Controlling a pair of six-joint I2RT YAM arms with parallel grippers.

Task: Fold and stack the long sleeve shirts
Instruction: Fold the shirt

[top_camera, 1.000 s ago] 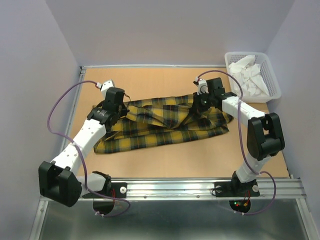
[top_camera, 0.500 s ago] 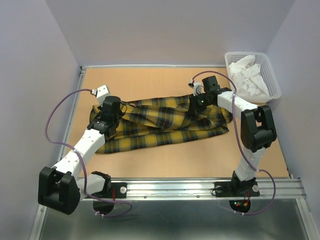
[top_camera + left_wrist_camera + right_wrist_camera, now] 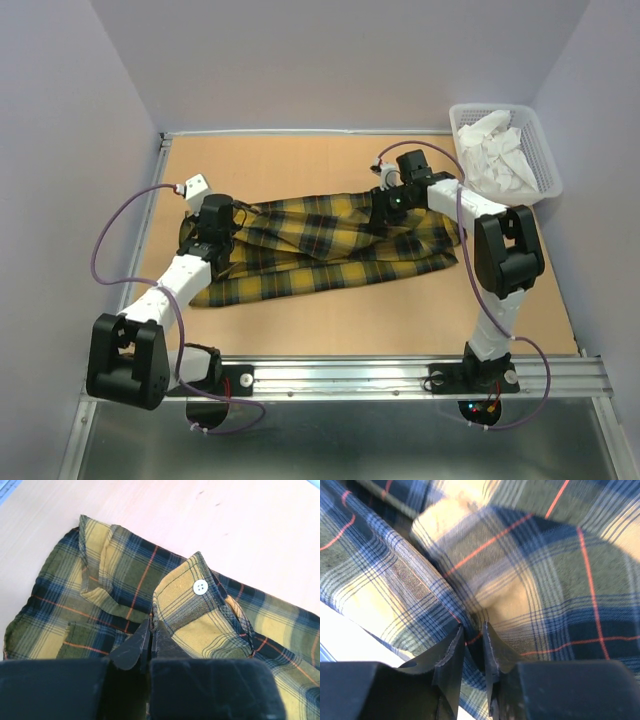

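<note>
The shirt (image 3: pixel 330 245) lies rumpled across the middle of the table (image 3: pixel 300 165). Its long axis runs left to right, with the right end a little farther from the arm bases than the left. The top view does not show which end is the collar.

The left gripper (image 3: pixel 228 232) is at the shirt's left end. In the left wrist view its fingers are pressed together on the plaid cloth (image 3: pixel 125 585), just below a raised banded edge that carries a white button (image 3: pixel 200 586). The right gripper (image 3: pixel 384 207) sits on the rear edge toward the right end. In its wrist view the fingers (image 3: pixel 451 655) stand narrow, with a fold of shirt (image 3: pixel 530 575) pinched between them.

A white basket (image 3: pixel 545 165) with white cloth pieces stands at the far right corner, apart from the shirt.
</note>
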